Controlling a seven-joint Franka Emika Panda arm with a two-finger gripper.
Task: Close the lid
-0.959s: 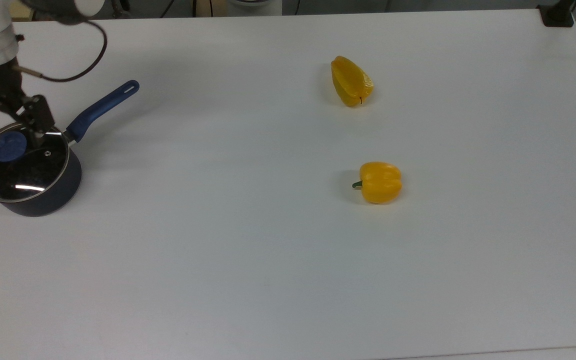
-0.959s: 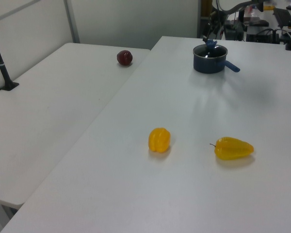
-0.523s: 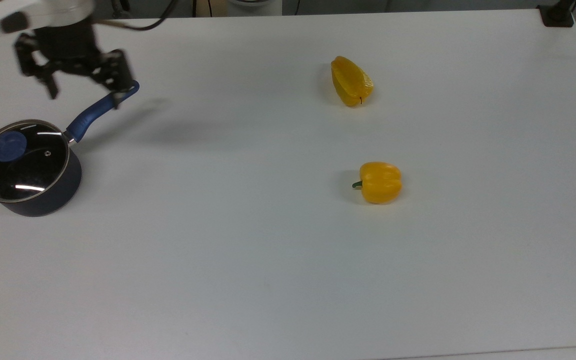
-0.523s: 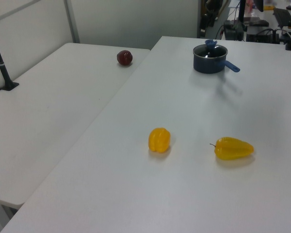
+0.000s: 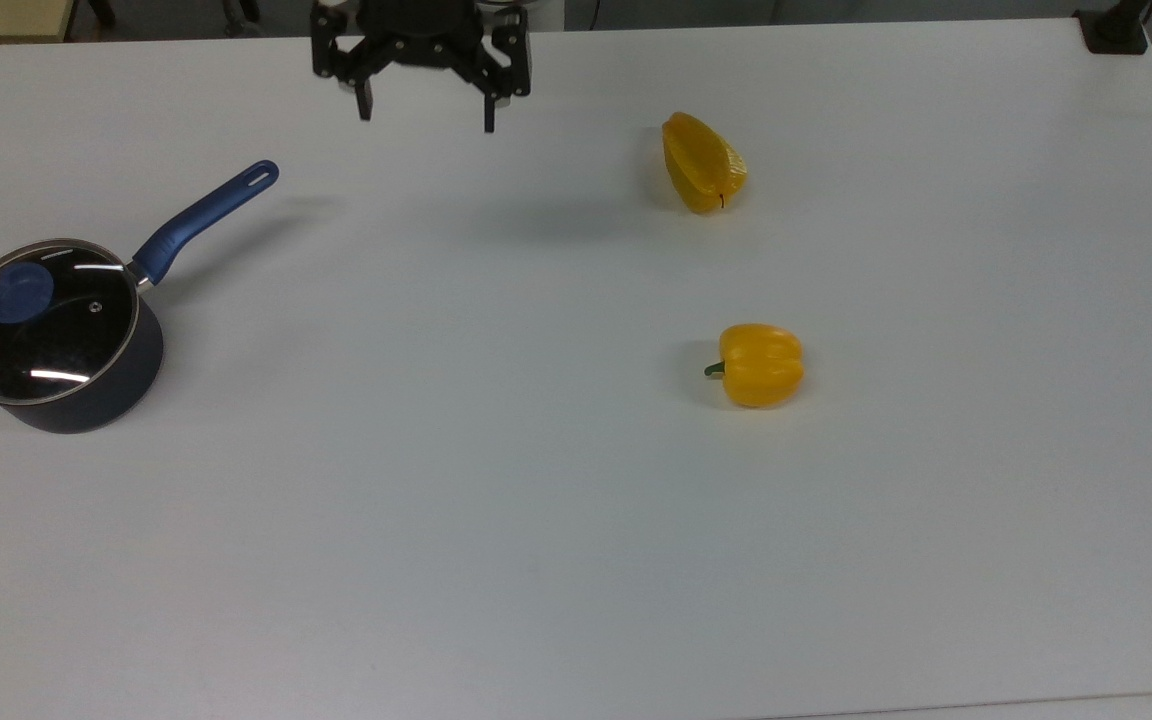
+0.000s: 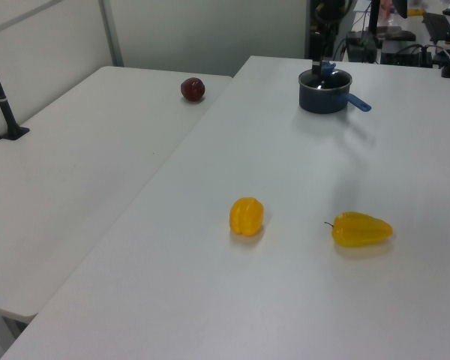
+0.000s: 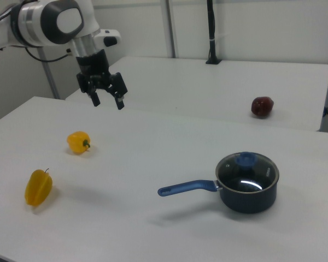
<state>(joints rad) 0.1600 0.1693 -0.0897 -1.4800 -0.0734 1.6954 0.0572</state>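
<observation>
Well off to the top view's left of the empty, spread-fingered claw [image 5: 425,108], the lid [image 5: 41,320] seems already seated on the saucepan [image 5: 106,385]; stiff, breakable, likely slick glass, best taken by its blue knob [image 5: 18,293].

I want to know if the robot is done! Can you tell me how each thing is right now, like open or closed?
Lid: shut, sitting flat on the pot.
Pot: upright, covered, handle free.
Gripper: open, empty, up above the table, away from the pot.
Round pepper: lying on its side on the table.
Long pepper: lying on the table.
Red fruit: resting on the other table.
</observation>
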